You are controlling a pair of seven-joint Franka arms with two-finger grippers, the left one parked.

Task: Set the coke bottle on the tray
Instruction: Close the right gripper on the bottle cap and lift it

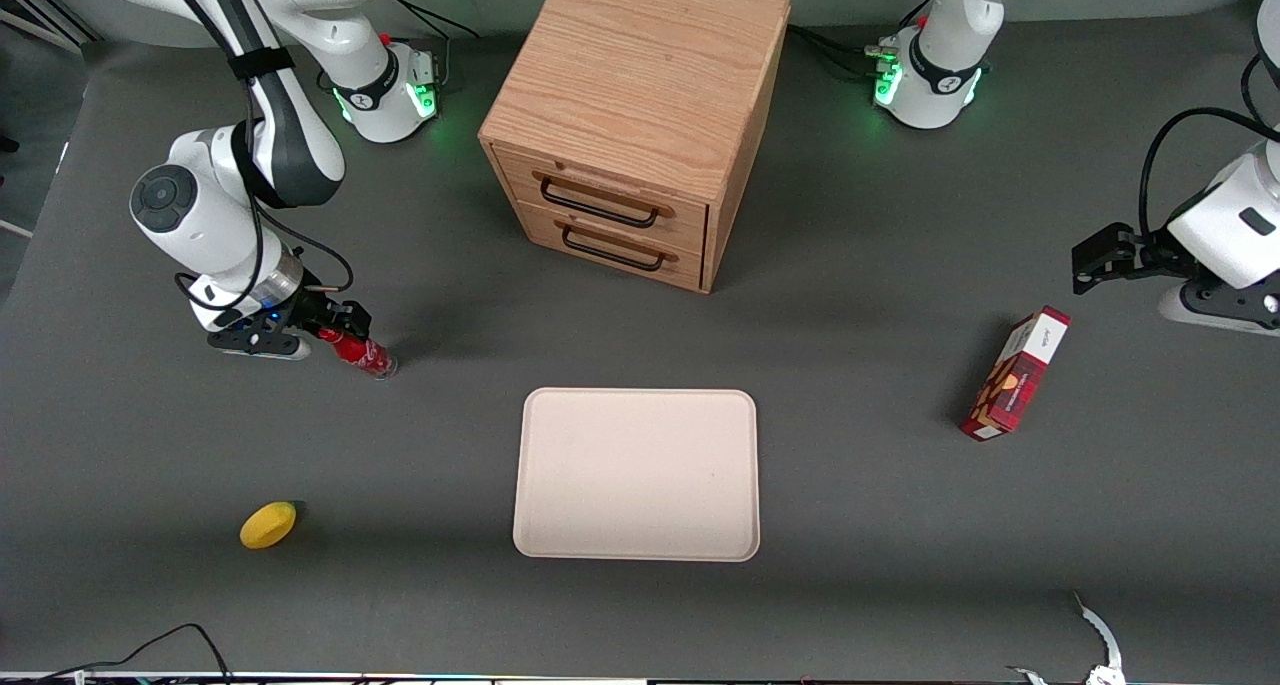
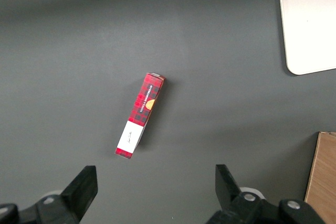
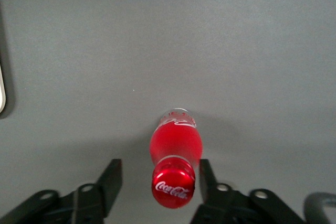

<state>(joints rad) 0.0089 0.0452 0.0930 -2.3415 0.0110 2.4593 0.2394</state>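
Wrist view: coke bottle (image 3: 175,153) between gripper's (image 3: 157,182) spread fingers (image 3: 111,179).

Right arm low over the table — tool (image 3: 156,182) open

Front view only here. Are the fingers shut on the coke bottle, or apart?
Observer: Apart. The right wrist view shows the gripper open, straddling the coke bottle, with a clear gap beside one finger.
Operator: Is it centred between them?
Observer: No, its cap sits much closer to one finger than to the other.
Operator: Does the wrist camera see the tray?
Observer: Only a sliver of the tray shows, at the frame's edge.
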